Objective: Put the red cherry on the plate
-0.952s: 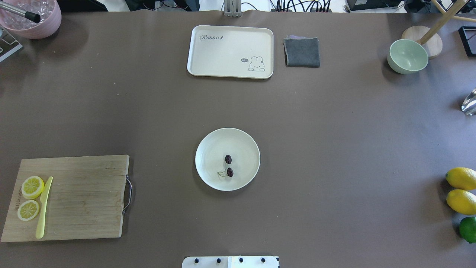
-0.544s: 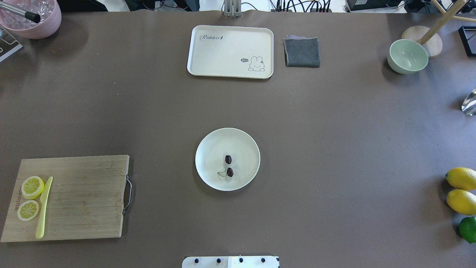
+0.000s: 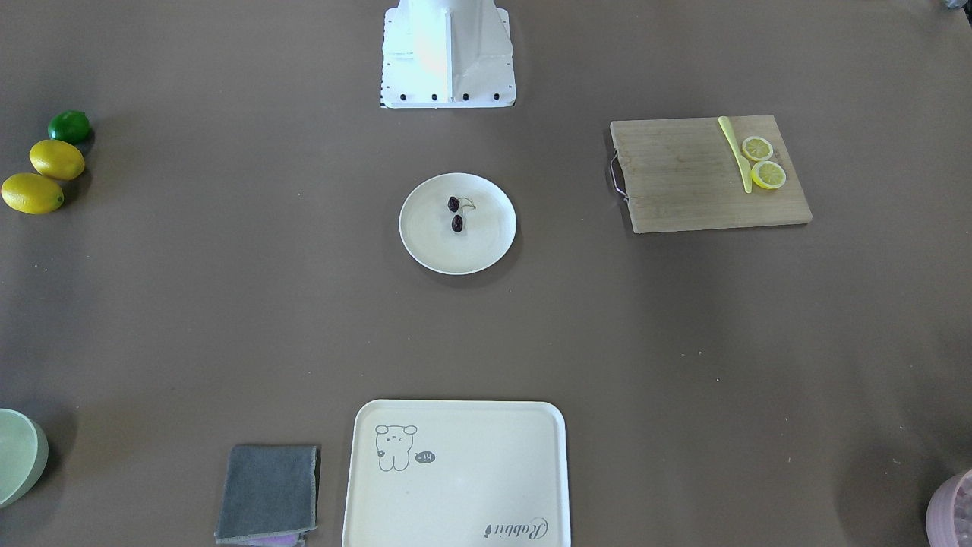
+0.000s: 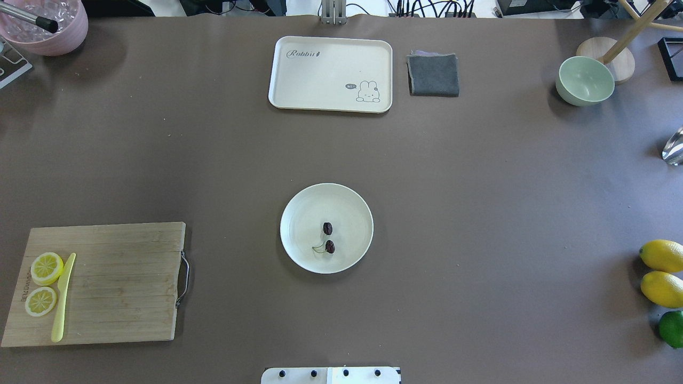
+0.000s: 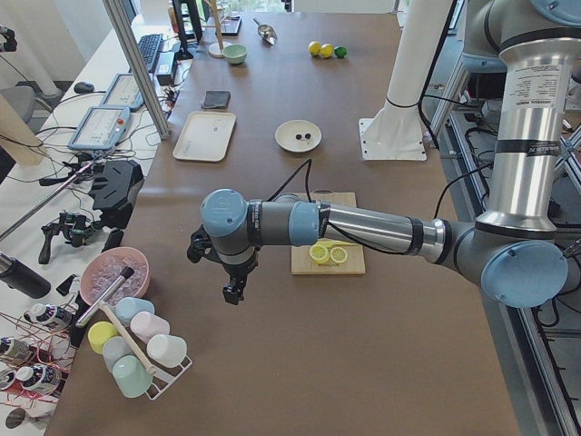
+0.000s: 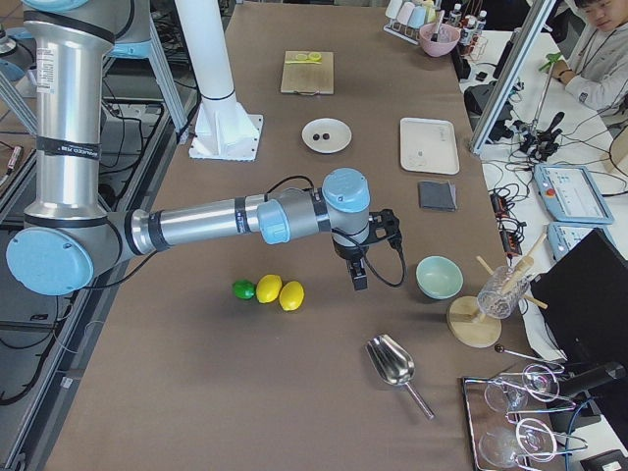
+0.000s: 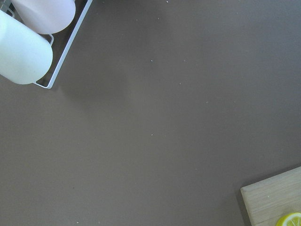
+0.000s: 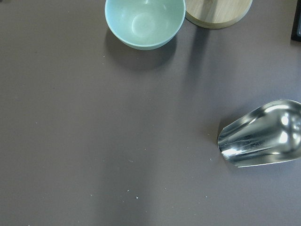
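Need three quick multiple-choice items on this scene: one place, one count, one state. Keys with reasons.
1. Where do the cherries lie?
A) on the tray
B) on the plate
C) on the cutting board
2. How many whole lemons sit by the lime?
A) one
B) two
C) three
3. How does the green bowl stand?
A) upright, empty
B) upside down
C) upright, full of ice
Key: 1 B, the overhead view shows them inside the plate's rim; 2 B, two yellow fruits lie beside the lime; 3 A, the right wrist view shows its bare inside.
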Action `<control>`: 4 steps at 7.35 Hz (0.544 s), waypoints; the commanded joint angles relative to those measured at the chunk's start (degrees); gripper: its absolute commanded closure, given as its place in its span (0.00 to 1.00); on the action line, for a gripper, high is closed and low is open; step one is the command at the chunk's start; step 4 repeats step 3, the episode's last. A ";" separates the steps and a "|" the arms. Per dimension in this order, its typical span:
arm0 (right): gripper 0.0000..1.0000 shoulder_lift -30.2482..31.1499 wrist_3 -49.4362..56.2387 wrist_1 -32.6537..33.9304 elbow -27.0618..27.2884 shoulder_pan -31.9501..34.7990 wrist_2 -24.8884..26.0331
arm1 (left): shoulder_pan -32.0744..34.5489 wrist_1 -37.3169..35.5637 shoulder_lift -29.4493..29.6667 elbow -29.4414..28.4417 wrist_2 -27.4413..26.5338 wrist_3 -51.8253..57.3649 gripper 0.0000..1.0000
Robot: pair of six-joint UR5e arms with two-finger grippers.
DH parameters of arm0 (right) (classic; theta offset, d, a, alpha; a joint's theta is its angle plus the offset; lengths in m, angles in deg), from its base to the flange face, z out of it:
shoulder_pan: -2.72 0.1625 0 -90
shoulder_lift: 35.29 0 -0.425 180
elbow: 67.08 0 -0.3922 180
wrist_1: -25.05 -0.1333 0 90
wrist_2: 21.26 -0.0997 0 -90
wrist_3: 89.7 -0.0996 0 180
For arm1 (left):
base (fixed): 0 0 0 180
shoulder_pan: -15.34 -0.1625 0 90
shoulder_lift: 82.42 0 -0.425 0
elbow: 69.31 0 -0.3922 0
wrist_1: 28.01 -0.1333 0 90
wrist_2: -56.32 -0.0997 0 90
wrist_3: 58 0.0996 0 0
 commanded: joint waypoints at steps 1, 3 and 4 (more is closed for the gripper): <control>0.00 -0.15 -0.09 0.00 -0.23 0.00 -0.02 | 0.00 0.03 0.19 0.08 0.00 -0.01 0.02; 0.00 0.29 0.00 0.00 -0.58 0.00 -0.02 | 0.00 0.03 0.11 0.78 0.00 0.17 0.02; 0.00 0.29 0.00 0.00 -0.58 0.00 -0.02 | 0.00 0.03 0.11 0.78 0.00 0.17 0.02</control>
